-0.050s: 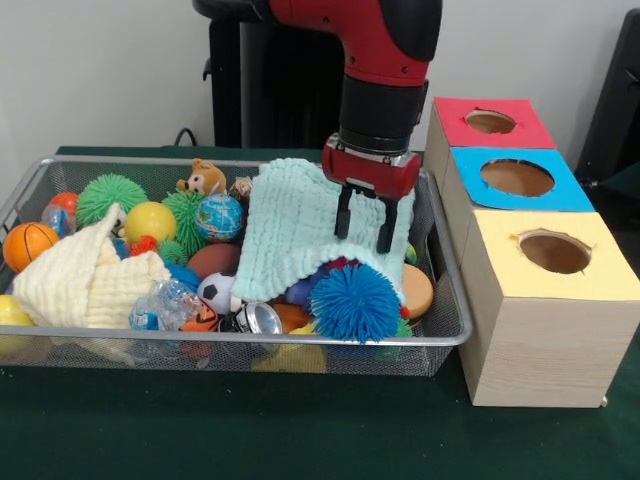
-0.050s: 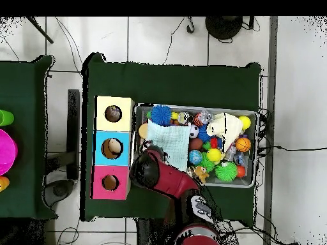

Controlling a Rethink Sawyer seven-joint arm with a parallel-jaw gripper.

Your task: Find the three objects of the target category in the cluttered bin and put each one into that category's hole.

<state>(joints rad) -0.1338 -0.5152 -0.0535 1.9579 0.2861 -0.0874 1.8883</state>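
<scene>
A wire mesh bin [image 1: 300, 341] holds a jumble of toys. My gripper [image 1: 364, 242] hangs open over a pale green cloth [image 1: 290, 235] at the bin's right side, its black fingers [image 1: 343, 215] just in front of the cloth, nothing between them. Below it lies a blue spiky ball [image 1: 355, 302]. Right of the bin stand three boxes with holes: red [image 1: 490, 122], blue [image 1: 517, 177] and yellow [image 1: 555, 252]. In the overhead view the arm [image 2: 153, 169] covers the gripper over the bin [image 2: 204, 108].
In the bin: a green spiky ball [image 1: 110, 195], yellow ball [image 1: 150, 220], basketball [image 1: 28, 243], globe ball [image 1: 220, 215], soccer ball [image 1: 217, 292], plush animal [image 1: 205, 178], cream cloth [image 1: 85, 275], metal can [image 1: 258, 320], orange disc [image 1: 417, 290].
</scene>
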